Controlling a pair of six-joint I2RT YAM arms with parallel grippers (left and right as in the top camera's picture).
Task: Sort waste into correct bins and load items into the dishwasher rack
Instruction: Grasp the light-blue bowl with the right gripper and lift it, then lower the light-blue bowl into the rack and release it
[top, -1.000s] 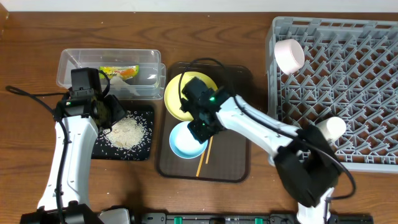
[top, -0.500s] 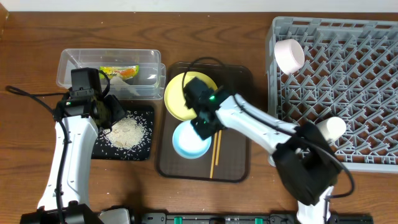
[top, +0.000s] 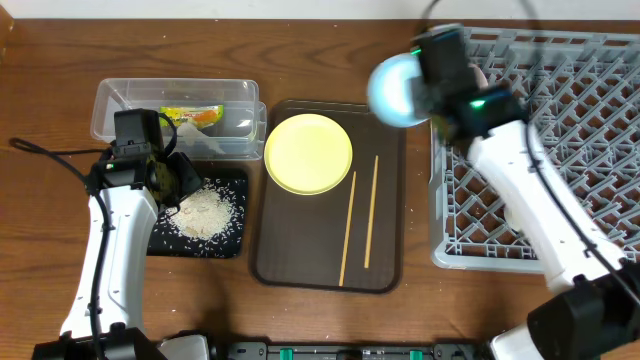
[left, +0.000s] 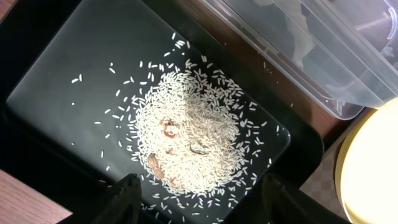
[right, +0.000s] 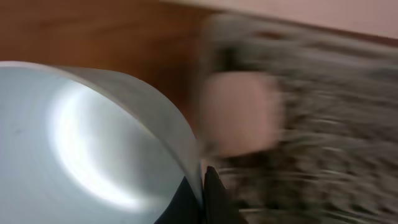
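Right claw (top: 415, 86) is clamped on the light blue round bowl (top: 396, 88). On the wrist cam one finger (right: 216, 194) presses the bowl's rim, and the bowl is tipped on edge, clear of the wooden desk (top: 50, 60). The feed is blurred. The grey plastic dishwasher rack (top: 560, 150) is directly below and to the right of that claw, with a pink cup (right: 239, 112) in it just ahead of the fingertips.

Left claw (left: 202, 200) has its jaws wide apart and holds nothing. It hangs over the black rectangular tray (left: 56, 106), with the pile of white rice (left: 193, 137) right under and ahead of it. The clear plastic container (left: 323, 56) is ahead and to its right.

The dark brown serving tray (top: 300, 262) lies between the two claws.

Counts:
- 1 bowl
- 1 round yellow plate (top: 308, 152)
- 2 wooden chopsticks (top: 347, 228), side by side
- 2 cups
- 1 rack
- 2 trays
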